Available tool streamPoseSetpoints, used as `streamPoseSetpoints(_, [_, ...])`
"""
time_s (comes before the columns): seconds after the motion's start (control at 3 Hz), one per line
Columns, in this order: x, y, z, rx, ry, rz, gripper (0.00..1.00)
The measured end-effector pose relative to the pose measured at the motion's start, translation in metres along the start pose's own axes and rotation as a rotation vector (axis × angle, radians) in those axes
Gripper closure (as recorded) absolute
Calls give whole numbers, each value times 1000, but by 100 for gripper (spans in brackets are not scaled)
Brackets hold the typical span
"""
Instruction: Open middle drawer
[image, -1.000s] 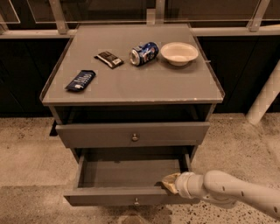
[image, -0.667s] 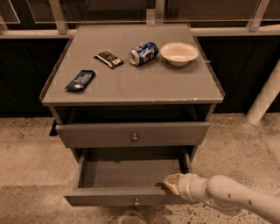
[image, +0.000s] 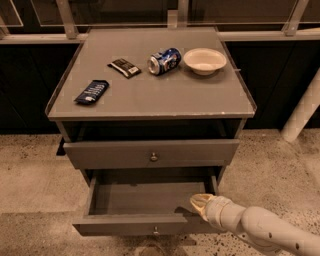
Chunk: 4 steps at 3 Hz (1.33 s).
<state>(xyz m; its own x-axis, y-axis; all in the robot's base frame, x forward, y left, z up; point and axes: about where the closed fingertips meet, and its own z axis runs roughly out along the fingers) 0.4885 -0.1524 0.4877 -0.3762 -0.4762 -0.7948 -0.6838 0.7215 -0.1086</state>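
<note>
A grey cabinet holds grey drawers with small round knobs. The middle drawer (image: 145, 224) is pulled far out, its inside bare, its knob (image: 156, 231) at the bottom of the view. The drawer above it (image: 150, 152) is out only slightly. My gripper (image: 200, 202) comes in from the lower right on a pale arm (image: 260, 227). It sits at the right end of the middle drawer's front, just inside its top edge. The lowest drawer is out of view.
On the cabinet top (image: 160, 95) lie a blue snack bag (image: 92, 92), a dark snack bar (image: 125, 68), a tipped blue can (image: 164, 60) and a white bowl (image: 205, 60). A white post (image: 302, 112) stands at the right. The floor is speckled stone.
The gripper has shifted slightly right and up at the drawer's right end. The middle drawer stays pulled out about as far as before.
</note>
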Motion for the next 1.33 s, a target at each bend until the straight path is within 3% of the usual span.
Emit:
streamPoseSetpoints(1.0, [0,0,0,-1,1,-1,16])
streamPoseSetpoints(1.33, [0,0,0,-1,1,-1,0])
